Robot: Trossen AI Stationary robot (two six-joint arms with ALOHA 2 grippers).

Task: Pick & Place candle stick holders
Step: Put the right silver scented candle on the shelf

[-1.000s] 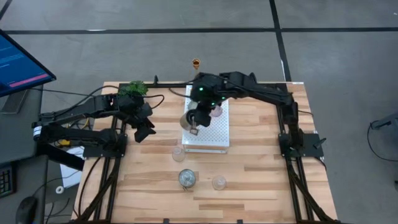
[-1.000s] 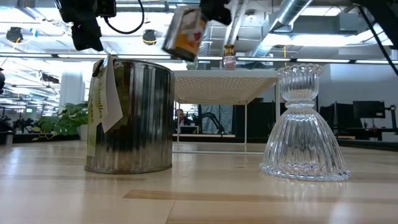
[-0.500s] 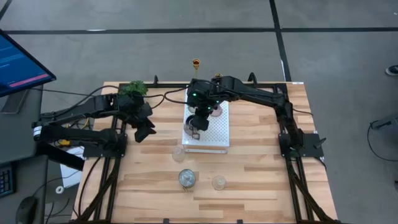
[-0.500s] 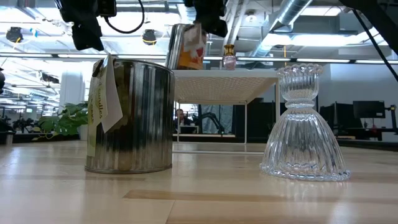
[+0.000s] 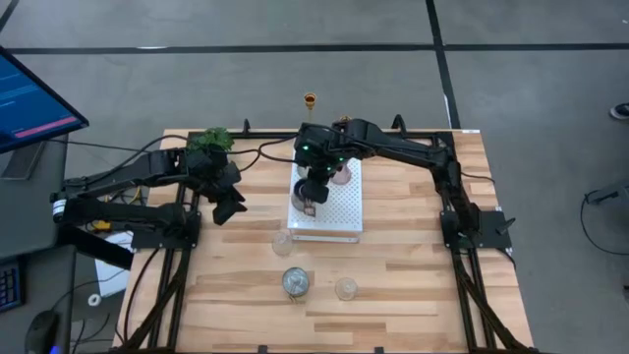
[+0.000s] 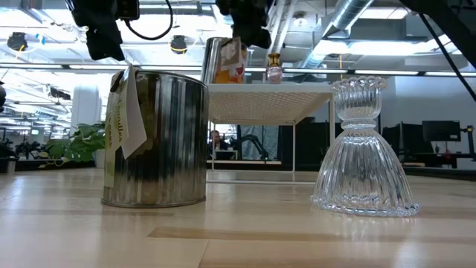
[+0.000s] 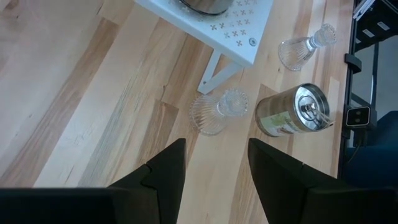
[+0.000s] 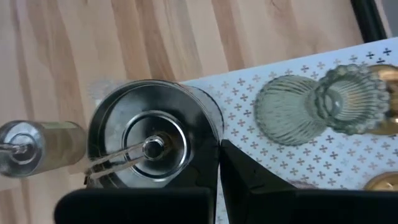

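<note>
My right gripper point(image 5: 313, 187) is over the left part of the white dotted board point(image 5: 339, 218), shut on a silvery tin point(image 6: 225, 61) that stands upright on the board. A greenish glass cup point(image 8: 292, 115) and gold round bases point(image 8: 380, 180) are on the board beside it. A gold stick's top point(image 5: 311, 100) shows at the far edge. On the table stand a second silvery tin point(image 5: 295, 283) and two clear glass cups point(image 5: 283, 241) point(image 5: 345, 288). My left gripper point(image 5: 231, 206) is open and empty, left of the board. My right gripper holds the silvery tin by its top rim point(image 8: 214, 140), pinched between the two fingers on the side toward the board's middle. The fingers come from above, pointing down. The tin stands upright with its bottom on the board.
A leafy green plant point(image 5: 209, 141) stands at the far left, near my left arm. The board stands on legs point(image 7: 214, 65) above the wood. The tin point(image 6: 155, 138) and a ribbed glass cup point(image 6: 364, 149) are close to the near edge.
My right gripper has come down over the board with the silvery tin. The tin was tilted and clear of the board; now it is upright with its bottom on the board.
</note>
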